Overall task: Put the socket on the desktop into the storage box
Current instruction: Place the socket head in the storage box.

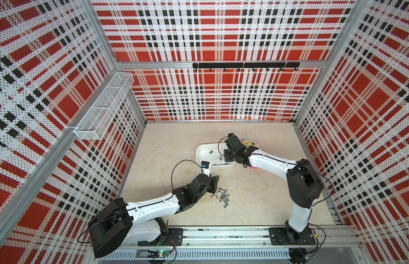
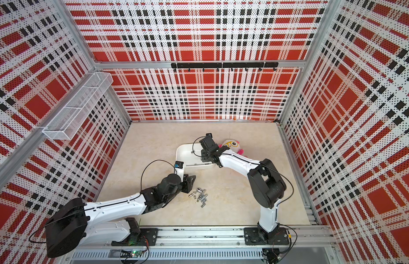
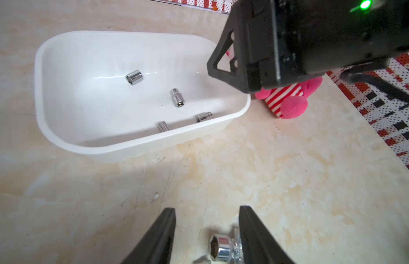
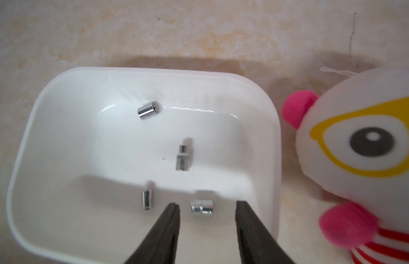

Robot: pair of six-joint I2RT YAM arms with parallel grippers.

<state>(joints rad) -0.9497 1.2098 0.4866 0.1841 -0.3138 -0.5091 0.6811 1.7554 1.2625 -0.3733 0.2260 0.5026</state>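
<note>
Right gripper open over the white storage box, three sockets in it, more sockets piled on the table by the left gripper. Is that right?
Four sockets lie in the storage box, not three; the right wrist view shows them. The rest holds: right gripper open over it, pile by the left gripper.

Both top views: bright, even, diffuse light, with only faint soft shadows on the table (image 1: 164,141). Little barrel distortion: wall posts (image 1: 100,34) run nearly straight, but the corners stretch. The centre is sharp, and the sockets (image 1: 223,197) are tiny but resolved.

Left wrist view: the box (image 3: 61,141) casts a soft shadow and has a thin glare streak on its floor. The left fingers (image 3: 160,237) and right arm (image 3: 313,41) are out of focus, and the green LED (image 3: 364,4) blooms.

Right wrist view: the doll (image 4: 359,137) is blurred with near-blown whites, the right fingers (image 4: 166,233) are soft, and the box floor is half shaded.
</note>
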